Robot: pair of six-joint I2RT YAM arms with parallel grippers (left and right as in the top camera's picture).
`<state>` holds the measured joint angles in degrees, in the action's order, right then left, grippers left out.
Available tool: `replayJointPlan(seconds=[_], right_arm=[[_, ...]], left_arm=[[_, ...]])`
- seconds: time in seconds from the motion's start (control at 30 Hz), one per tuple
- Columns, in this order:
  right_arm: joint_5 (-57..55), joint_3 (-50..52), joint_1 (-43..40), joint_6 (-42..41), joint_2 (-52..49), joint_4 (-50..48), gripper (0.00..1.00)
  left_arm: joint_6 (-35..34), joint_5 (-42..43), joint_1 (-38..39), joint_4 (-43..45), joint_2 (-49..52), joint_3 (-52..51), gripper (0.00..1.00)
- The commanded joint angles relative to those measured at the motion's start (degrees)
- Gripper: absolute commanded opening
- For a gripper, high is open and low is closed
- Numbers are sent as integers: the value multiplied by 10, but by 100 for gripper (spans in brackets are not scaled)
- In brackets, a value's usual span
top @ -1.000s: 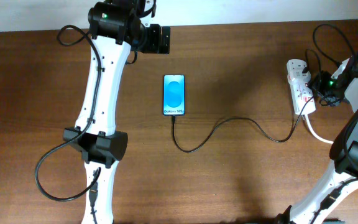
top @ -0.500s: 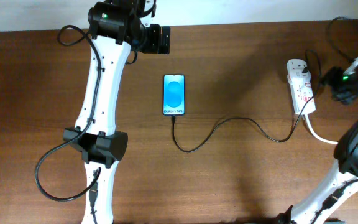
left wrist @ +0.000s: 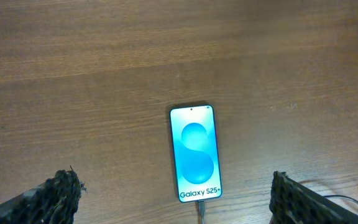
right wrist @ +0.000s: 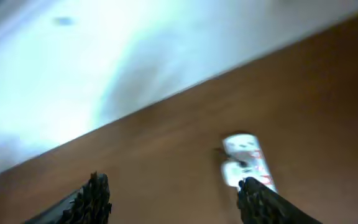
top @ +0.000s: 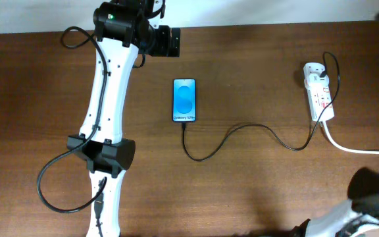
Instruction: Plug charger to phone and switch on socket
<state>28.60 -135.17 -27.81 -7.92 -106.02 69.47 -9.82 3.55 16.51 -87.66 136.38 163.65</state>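
The phone [top: 184, 100] lies flat mid-table, its blue screen lit with "Galaxy S25+" text; it also shows in the left wrist view [left wrist: 195, 153]. The thin black charger cable [top: 242, 129] is plugged into the phone's bottom edge and waves right to the white adapter on the socket [top: 320, 95], a white power strip with red marks at the right. The socket shows blurred in the right wrist view [right wrist: 247, 160]. My left gripper [left wrist: 173, 199] is open and empty, hovering just beyond the phone's far end. My right gripper [right wrist: 176, 199] is open and empty, high above the table, apart from the socket.
The thick white cord [top: 354, 149] runs from the socket off the right edge. The left arm [top: 107, 99] stretches up the left half of the table. The table's far edge meets a white wall [right wrist: 104, 56]. Part of the right arm [top: 374, 191] shows at the bottom right.
My right gripper has pulled away from the socket, up and out of the overhead view's right edge. The left arm, phone and cable have not moved.
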Motion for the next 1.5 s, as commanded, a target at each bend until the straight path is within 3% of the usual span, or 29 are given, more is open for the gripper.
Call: replayJointPlan(seconds=[0.0,0.1,0.17,0.27,0.33,0.4,0.47,0.97,1.07,1.47], right_arm=[[18,-13,68,22,64,31,70],[18,-13,120,22,85,94,71],[13,-13,144,70,92,155,70],[-63,-12,193,86,116,233,76],[-115,3,251,85,153,278,88],[-140,38,283,85,184,274,90],[-143,73,304,85,212,278,99],[-164,122,309,86,234,274,98],[-188,201,309,91,289,171,99],[-229,818,308,96,744,-360,99]], left_arm=[[5,-6,-3,-1,0,-1,100],[5,-6,-3,-1,0,-1,100],[5,-6,-3,-1,0,-1,100],[5,-6,-3,-1,0,-1,100],[5,-6,-3,-1,0,-1,99],[5,-6,-3,-1,0,-1,100],[5,-6,-3,-1,0,-1,99],[5,-6,-3,-1,0,-1,100],[5,-6,-3,-1,0,-1,99],[5,-6,-3,-1,0,-1,99]])
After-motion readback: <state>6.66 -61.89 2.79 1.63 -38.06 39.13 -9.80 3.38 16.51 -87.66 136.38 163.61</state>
